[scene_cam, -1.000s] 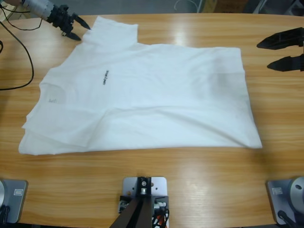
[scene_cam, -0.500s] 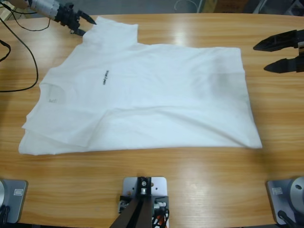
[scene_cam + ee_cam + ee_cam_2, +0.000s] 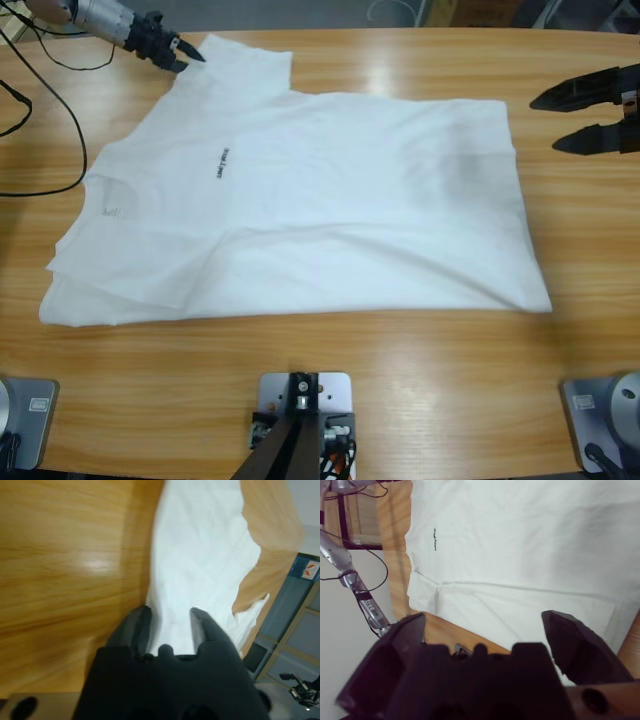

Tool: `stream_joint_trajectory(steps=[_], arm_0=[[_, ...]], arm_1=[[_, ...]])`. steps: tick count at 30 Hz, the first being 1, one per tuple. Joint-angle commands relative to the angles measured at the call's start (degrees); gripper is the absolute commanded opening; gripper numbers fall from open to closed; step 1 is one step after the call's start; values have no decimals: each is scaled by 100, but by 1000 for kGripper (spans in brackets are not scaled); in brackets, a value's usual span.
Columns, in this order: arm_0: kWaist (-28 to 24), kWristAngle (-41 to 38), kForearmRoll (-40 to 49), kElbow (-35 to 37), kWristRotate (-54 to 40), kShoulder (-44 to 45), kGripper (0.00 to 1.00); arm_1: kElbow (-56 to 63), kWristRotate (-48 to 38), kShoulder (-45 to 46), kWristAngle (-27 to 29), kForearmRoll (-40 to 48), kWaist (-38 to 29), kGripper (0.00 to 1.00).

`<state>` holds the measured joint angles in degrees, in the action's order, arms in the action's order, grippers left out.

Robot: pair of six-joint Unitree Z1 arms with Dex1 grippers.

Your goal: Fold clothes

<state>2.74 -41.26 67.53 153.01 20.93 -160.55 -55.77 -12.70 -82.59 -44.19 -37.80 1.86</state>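
The clothes are one white T-shirt (image 3: 320, 200) lying flat on the wooden table (image 3: 400, 380), neck to the left, hem to the right, with a small dark printed mark (image 3: 223, 165) on the chest. My left gripper (image 3: 190, 58) sits at the far-left corner of the shirt, at the edge of the upper sleeve. In the left wrist view the left gripper (image 3: 169, 615) has its jaws a little apart, with the white cloth (image 3: 200, 545) running on beyond them. My right gripper (image 3: 547, 123) hovers open off the hem at the right edge. The right gripper (image 3: 482, 617) looks over the T-shirt (image 3: 520, 545).
A black cable (image 3: 60, 130) loops over the table's left end, beside the neck. Bare wood runs along the front of the shirt and to the right of the hem. The other arm (image 3: 350, 580) shows beyond the table in the right wrist view.
The left gripper has moved right to the sleeve's edge, and its jaws have narrowed. The right gripper has edged slightly left. The shirt has not moved.
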Motion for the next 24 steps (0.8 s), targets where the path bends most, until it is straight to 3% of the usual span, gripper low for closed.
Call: stream_joint_trajectory(steps=[1, 5, 7, 10, 12, 15, 24], arm_0=[[60, 65, -36, 3173, 157, -916, 0], [25, 16, -14, 3173, 149, -895, 0], [11, -2, -3, 3173, 149, -874, 0], [8, -5, 36, 3173, 149, -814, 0], [8, -14, 106, 3173, 140, -788, 0], [16, -14, 255, 3173, 101, -744, 0], [52, 9, 514, 3173, -22, -653, 0]], arm_1=[[63, 67, -235, -128, 23, -28, 441], [59, -275, -354, -265, 373, 278, 467], [77, -451, -472, -265, 609, 603, 647], [84, -583, -850, -432, 1011, 1059, 720], [38, -736, -1191, -703, 1463, 1294, 851], [-503, -718, -1910, -837, 1618, 1370, 934], [-1402, -571, -3518, -450, 1551, 1412, 931]])
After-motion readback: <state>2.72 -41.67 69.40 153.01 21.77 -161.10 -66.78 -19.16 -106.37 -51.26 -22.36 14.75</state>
